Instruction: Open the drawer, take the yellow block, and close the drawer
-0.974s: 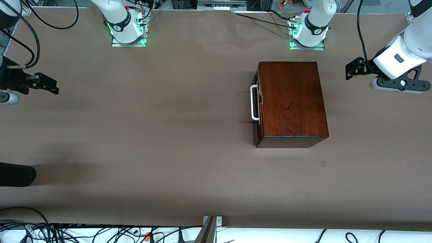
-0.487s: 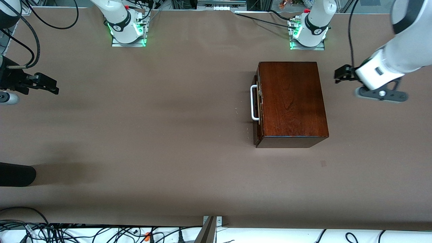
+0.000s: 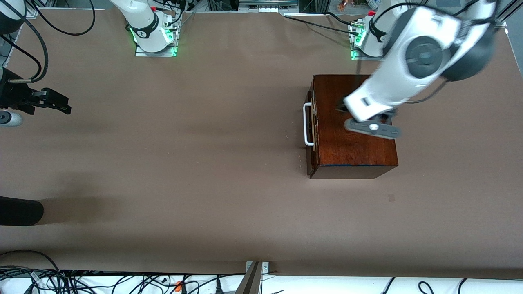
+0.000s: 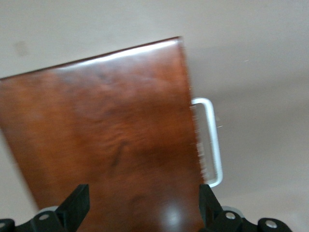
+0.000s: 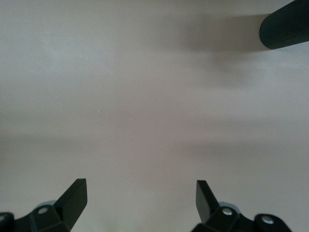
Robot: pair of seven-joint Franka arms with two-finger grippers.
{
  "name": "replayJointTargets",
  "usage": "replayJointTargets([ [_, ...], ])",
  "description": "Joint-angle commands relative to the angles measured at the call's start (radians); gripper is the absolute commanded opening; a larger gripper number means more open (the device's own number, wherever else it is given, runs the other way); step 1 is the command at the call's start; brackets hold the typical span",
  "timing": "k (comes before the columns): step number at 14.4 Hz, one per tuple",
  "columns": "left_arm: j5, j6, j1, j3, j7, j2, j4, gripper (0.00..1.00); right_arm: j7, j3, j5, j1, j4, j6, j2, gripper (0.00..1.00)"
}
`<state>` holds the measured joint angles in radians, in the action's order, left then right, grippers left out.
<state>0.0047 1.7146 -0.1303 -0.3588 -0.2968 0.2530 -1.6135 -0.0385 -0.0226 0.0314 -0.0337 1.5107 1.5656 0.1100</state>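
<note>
My left claw [image 4: 142, 205] hangs over the top of the dark reddish-brown glossy wooden box [image 3: 353, 122], its fingers [image 4: 77, 200] spread wide and released, gripping nothing. The box sits on the brown worktop [image 3: 184, 163] toward my left arm's end. Its sliding drawer [image 3: 311, 126] is pushed in, and the white U-shaped bar handle [image 3: 307, 124] faces my right arm's end. The small yellow block is not visible anywhere. My right arm waits at its end of the worktop, its claw [image 5: 141, 198] open over bare surface, holding nothing.
</note>
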Motion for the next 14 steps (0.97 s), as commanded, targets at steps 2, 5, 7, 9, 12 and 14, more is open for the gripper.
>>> replayJointTargets([
  [2, 0.006, 0.077, -0.11, -0.009, -0.201, 0.101, 0.029, 1.0, 0.005, -0.01, -0.015, -0.012, -0.003, -0.009, -0.01, 1.0],
  [5, 0.099, 0.132, -0.199, -0.009, -0.318, 0.17, 0.024, 1.0, 0.005, -0.01, -0.015, -0.012, -0.006, -0.009, -0.01, 1.0],
  [7, 0.179, 0.138, -0.247, -0.008, -0.361, 0.209, 0.026, 1.0, 0.005, -0.01, -0.015, -0.012, -0.003, -0.009, -0.01, 1.0],
  [9, 0.207, 0.138, -0.258, -0.008, -0.396, 0.232, 0.021, 1.0, 0.005, -0.008, -0.015, -0.012, -0.006, -0.009, -0.01, 1.0],
  [12, 0.23, 0.138, -0.272, -0.006, -0.401, 0.245, 0.004, 1.0, 0.005, -0.01, -0.015, -0.012, -0.003, -0.009, -0.01, 1.0],
  [14, 0.264, 0.138, -0.276, -0.008, -0.419, 0.262, 0.004, 1.0, 0.005, -0.01, -0.015, -0.012, -0.006, -0.009, -0.01, 1.0],
])
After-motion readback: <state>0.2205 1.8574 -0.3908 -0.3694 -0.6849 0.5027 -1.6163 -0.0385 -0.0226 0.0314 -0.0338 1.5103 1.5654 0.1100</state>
